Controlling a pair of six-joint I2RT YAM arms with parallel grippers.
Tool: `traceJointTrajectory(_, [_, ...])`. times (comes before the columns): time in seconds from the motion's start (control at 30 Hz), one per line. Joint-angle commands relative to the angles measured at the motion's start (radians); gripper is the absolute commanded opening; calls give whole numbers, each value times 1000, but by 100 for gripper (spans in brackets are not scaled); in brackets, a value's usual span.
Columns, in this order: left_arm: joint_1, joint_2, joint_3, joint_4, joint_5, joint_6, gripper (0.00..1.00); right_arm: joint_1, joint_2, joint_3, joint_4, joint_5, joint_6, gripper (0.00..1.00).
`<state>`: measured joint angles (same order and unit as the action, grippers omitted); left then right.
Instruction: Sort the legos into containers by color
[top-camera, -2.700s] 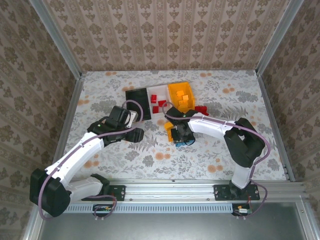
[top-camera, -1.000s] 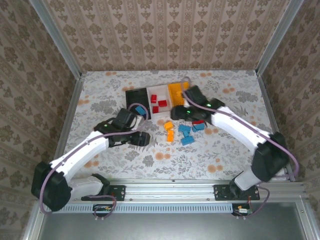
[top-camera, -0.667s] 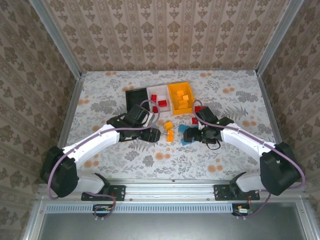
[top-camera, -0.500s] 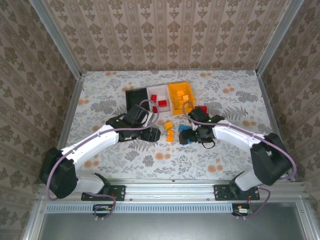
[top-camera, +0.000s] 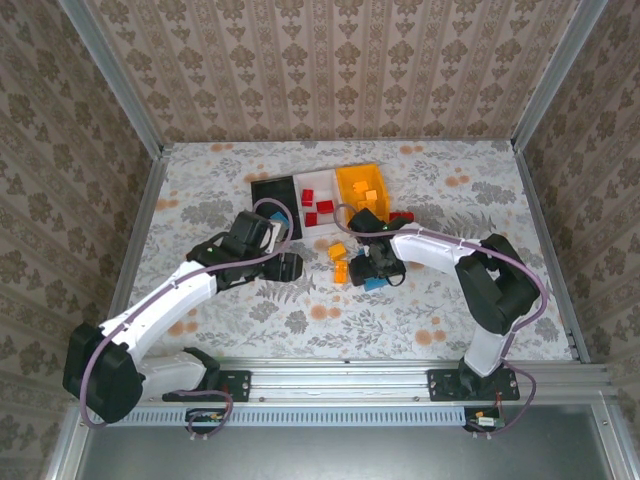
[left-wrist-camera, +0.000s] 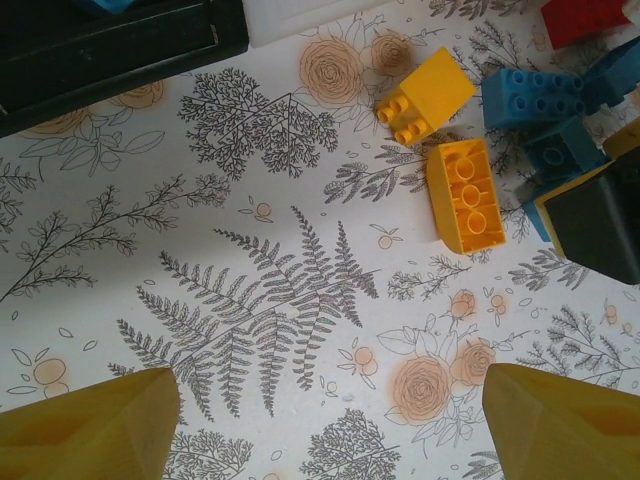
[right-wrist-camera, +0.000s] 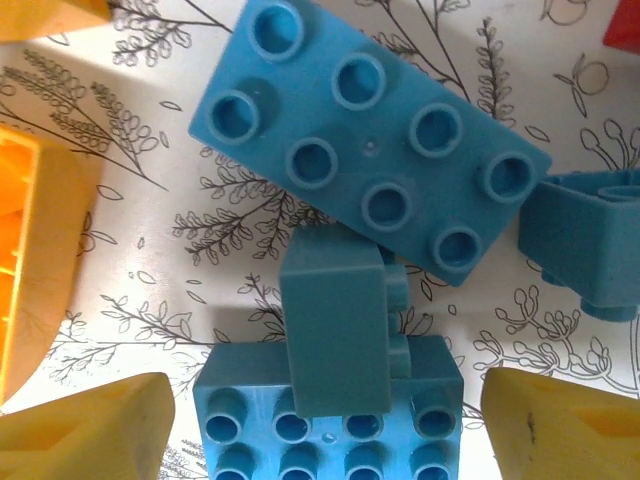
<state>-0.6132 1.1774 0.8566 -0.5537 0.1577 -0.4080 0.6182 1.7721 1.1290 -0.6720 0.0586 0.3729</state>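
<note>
Pickup of blue legos (right-wrist-camera: 370, 170) looks the step in hand: right fingers (right-wrist-camera: 85, 430) apart just above them on the surface (left-wrist-camera: 250, 300), left fingers (left-wrist-camera: 85, 425) apart, empty, near orange legos (left-wrist-camera: 465, 195); next, lower and clamp one.

Three bins stand side by side on the table (top-camera: 440, 300), at 12 o'clock from its centre: left bin (top-camera: 268, 192), middle bin (top-camera: 312, 178), right bin (top-camera: 347, 183). Bricks (top-camera: 318, 211) lie in the middle and right bins. Loose bricks (top-camera: 340, 262) lie at 6 o'clock from the right bin. The right gripper (top-camera: 375, 268) is over them. The left gripper (top-camera: 290, 268) is at 9 o'clock from them, apart. Among them, a small brick (right-wrist-camera: 335, 330) rests on a larger brick (right-wrist-camera: 330, 425).
</note>
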Motion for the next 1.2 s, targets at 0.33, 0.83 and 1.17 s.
traceJointTrajectory(0.33, [13,-18,-17,-18,27,4,81,23,33,32,-87,39,26,54])
traceJointTrajectory(0.83, [43,-51,-5,-47,10,11,81,35,-146,168,-127,-31,76,55])
traceJointTrajectory(1.17, [145,-217,-57,-74,-6,-19,81,32,137,561,63,-278,194,55])
